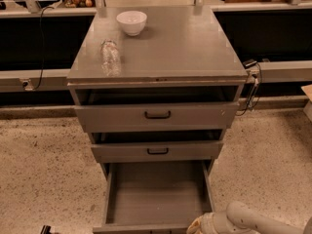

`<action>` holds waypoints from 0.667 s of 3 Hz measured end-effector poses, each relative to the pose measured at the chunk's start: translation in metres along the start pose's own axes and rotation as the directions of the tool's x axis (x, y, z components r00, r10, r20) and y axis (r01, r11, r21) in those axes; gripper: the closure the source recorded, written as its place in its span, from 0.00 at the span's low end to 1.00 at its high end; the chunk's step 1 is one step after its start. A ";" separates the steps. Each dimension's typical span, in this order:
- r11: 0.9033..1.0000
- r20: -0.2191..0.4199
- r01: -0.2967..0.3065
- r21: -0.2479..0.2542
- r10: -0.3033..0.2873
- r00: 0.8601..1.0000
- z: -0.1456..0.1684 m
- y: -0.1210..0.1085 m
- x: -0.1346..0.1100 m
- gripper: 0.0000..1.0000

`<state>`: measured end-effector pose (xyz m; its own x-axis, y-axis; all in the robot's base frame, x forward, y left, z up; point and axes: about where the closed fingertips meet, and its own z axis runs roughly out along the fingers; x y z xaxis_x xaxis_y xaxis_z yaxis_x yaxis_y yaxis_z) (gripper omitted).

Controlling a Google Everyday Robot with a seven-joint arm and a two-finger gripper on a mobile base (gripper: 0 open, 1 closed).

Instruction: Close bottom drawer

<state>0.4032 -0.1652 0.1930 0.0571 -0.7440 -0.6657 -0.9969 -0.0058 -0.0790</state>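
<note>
Speckled floor, grey cabinet [156, 57] with three drawers, all out to differing degrees.

On the cabinet top, a clear plastic bottle [111, 57] lies left of centre; a white bowl [131, 22] stands behind it; below, the bottom drawer [156, 196] is pulled far out, its grey box bare; the claw [201, 225] sits at the drawer's front right corner, lower frame edge; whether spread or pressed together, cannot tell.

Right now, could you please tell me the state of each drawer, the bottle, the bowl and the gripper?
Bottom drawer: pulled far out, nothing visible inside.
Middle drawer: slightly open.
Top drawer: slightly open.
Bottle: lying on its side on the cabinet top.
Bowl: upright.
Gripper: at the bottom drawer's front right corner.
</note>
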 end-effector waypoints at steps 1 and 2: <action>1.000 0.000 0.000 0.000 0.000 1.000 0.000 0.000 0.000 1.00; 0.999 -0.029 0.017 0.028 -0.016 0.999 0.012 0.010 -0.003 1.00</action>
<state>0.3940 -0.1554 0.1852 0.0714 -0.7628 -0.6427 -0.9938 0.0005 -0.1110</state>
